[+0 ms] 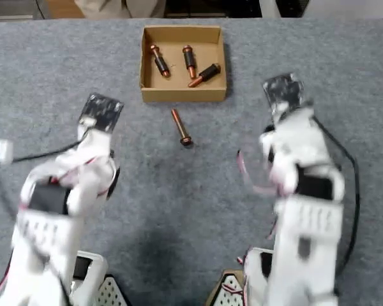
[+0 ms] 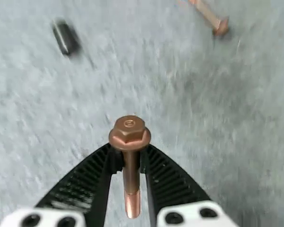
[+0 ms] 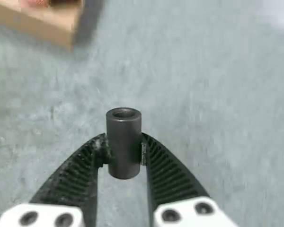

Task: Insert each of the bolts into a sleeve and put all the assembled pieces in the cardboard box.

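Clenching a bolt (image 2: 129,134) by its shank in the left gripper (image 2: 129,153), head clear past the jaw tips, and a sleeve (image 3: 123,127) in the right gripper (image 3: 123,144), bore facing outward, apparently for mating, with another bolt (image 2: 208,16) lying well beyond the left jaws.

From above, the right arm (image 1: 300,185) is smeared with blur, and it and the left arm (image 1: 57,204) both run off the near edge at their bases. From the left wrist, the loose sleeve (image 2: 65,37) is just a dark smudge, and the loose bolt (image 2: 209,15) is blurred, its tip cut by the edge. From the right wrist, the box (image 3: 38,21) is a blurred corner, cut off; what's inside I can't tell.
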`<state>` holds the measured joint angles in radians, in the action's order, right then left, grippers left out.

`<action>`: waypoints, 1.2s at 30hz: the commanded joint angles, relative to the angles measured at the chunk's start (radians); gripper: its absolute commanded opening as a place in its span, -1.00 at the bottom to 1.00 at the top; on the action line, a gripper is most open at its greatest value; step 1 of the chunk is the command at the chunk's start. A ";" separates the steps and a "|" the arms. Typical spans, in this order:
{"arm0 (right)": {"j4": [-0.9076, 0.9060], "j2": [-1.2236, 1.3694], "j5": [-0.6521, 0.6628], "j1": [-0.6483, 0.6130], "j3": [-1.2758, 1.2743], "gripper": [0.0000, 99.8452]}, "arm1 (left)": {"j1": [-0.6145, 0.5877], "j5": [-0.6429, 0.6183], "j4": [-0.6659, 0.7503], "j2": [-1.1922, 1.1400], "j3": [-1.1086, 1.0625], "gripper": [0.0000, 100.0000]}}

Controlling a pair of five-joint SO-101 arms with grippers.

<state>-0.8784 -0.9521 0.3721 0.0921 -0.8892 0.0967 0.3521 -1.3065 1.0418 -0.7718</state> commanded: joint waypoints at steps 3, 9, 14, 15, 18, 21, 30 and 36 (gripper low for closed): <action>0.144 -0.400 -0.009 -0.249 -0.308 -1.00 | -0.006 0.006 0.130 0.269 -0.064 -0.96; 0.273 -0.634 -0.011 -0.410 -0.550 -1.00 | -0.015 -0.023 0.318 0.352 -0.077 -0.96; 0.242 -0.733 -0.166 -0.588 -0.615 -1.00 | -0.006 -0.115 0.390 0.348 -0.002 -0.96; 0.232 -0.740 -0.218 -0.645 -0.621 -1.00 | -0.005 -0.121 0.390 0.346 0.015 -0.96; 0.262 -0.742 -0.374 -0.806 -0.676 -1.00 | 0.028 -0.121 0.385 0.346 0.032 -0.96; 0.367 -0.748 -0.489 -0.885 -0.768 -1.00 | 0.078 -0.121 0.365 0.346 0.026 -0.96; 0.557 -0.742 -0.637 -0.886 -0.811 -1.00 | 0.216 -0.135 0.373 0.346 0.021 -0.96; 0.621 -0.742 -0.635 -0.881 -0.811 -1.00 | 0.222 -0.161 0.374 0.300 0.064 -0.96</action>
<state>-0.2984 -1.6886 -0.2539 -0.7841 -1.7008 0.3069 0.2064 -0.9505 1.3686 -0.7871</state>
